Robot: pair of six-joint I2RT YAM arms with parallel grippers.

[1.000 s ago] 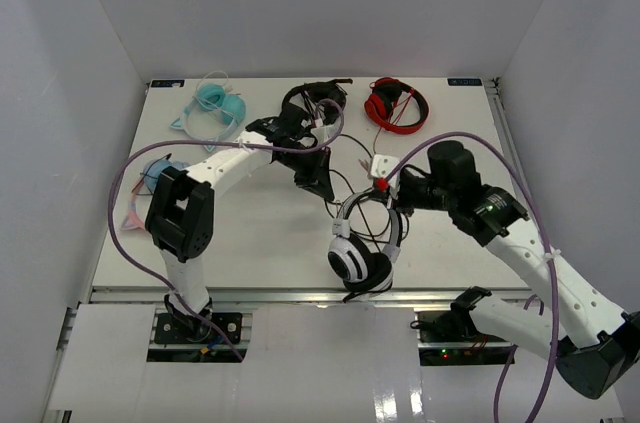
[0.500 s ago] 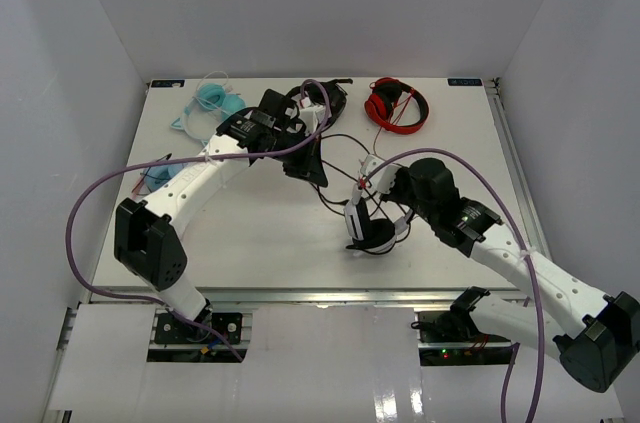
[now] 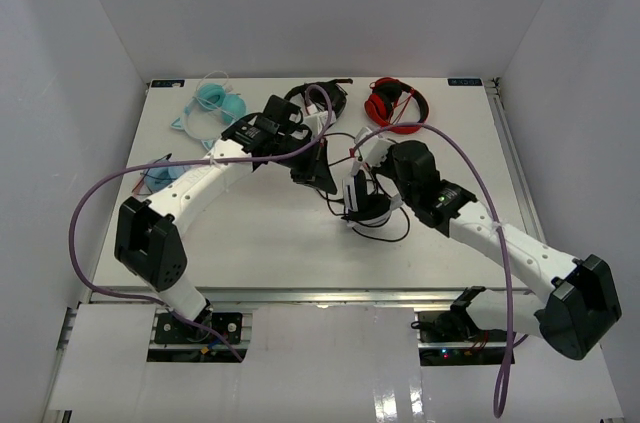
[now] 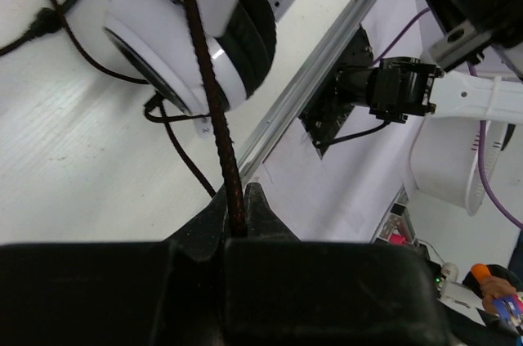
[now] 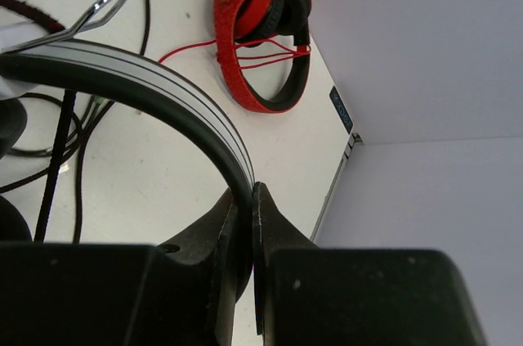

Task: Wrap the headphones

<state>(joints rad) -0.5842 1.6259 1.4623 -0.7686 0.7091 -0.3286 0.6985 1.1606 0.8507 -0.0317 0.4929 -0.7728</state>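
Note:
The headphones (image 3: 362,205), white with black cushions, are held upright over the middle of the table. My right gripper (image 5: 249,199) is shut on their white headband (image 5: 155,88), which arcs away to the left in the right wrist view. My left gripper (image 4: 234,213) is shut on the thin black cable (image 4: 204,76), which runs taut from the jaws up past a white-and-black ear cup (image 4: 192,35). From above, the left gripper (image 3: 312,173) sits just left of the headphones and the right gripper (image 3: 366,175) just behind them. Slack cable (image 3: 385,236) loops on the table below the cups.
Red headphones (image 3: 395,103) lie at the back right and also show in the right wrist view (image 5: 261,35). All-black headphones (image 3: 318,95) lie at the back centre, a teal pair (image 3: 215,103) at the back left, a blue item (image 3: 158,175) at the left edge.
The right arm has carried the headphones from near the front edge back toward the table's middle. The left gripper kept hold of the cable and shifted only slightly.

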